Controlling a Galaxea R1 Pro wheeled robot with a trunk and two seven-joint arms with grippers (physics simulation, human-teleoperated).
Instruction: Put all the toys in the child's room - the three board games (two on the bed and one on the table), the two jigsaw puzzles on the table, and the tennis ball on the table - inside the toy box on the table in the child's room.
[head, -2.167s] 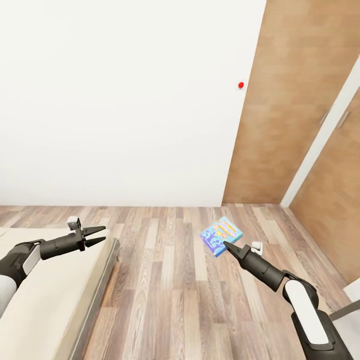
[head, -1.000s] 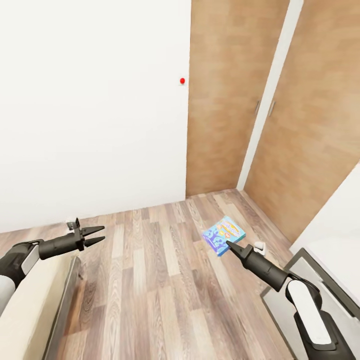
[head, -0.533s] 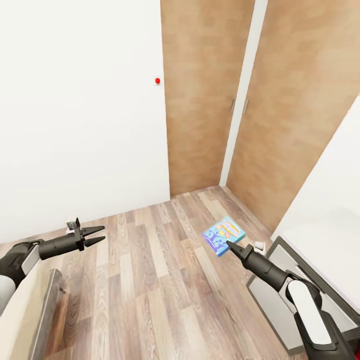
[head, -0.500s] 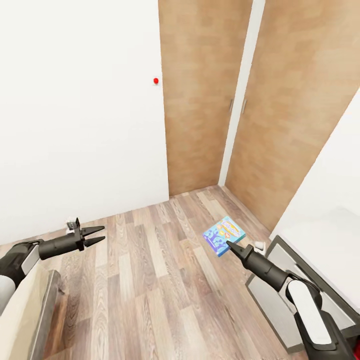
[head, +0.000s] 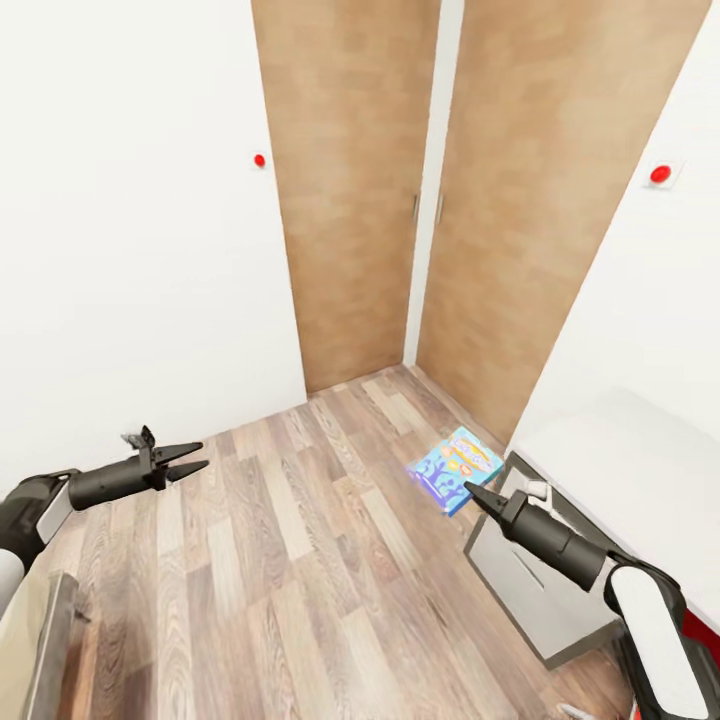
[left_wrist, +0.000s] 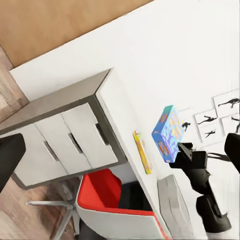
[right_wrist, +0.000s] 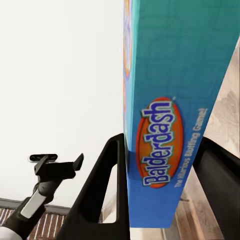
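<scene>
My right gripper (head: 469, 488) is shut on a small blue board game (head: 455, 467), held up over the wood floor just short of the table (head: 640, 462). Its edge reads Balderdash (right_wrist: 165, 145) in the right wrist view, gripped between both fingers (right_wrist: 107, 175). My left gripper (head: 202, 455) hangs open and holds nothing, out over the floor. Through the left wrist view I see the table's pale top (left_wrist: 150, 85), a thin yellow-green flat item (left_wrist: 141, 152) lying on it, the light grey toy box (left_wrist: 175, 210) further along, and the held blue box (left_wrist: 167, 134).
Wooden wardrobe doors (head: 400, 190) stand straight ahead. The table's dark grey side panel (head: 535, 590) is close to my right arm. A drawer unit (left_wrist: 65, 145) and red chair (left_wrist: 107, 192) sit under the table. The bed's corner (head: 45, 640) is at lower left.
The camera has swung right: the bed has slid off to the left and the table has come in on the right. Both arms hold their pose, the blue box still gripped.
</scene>
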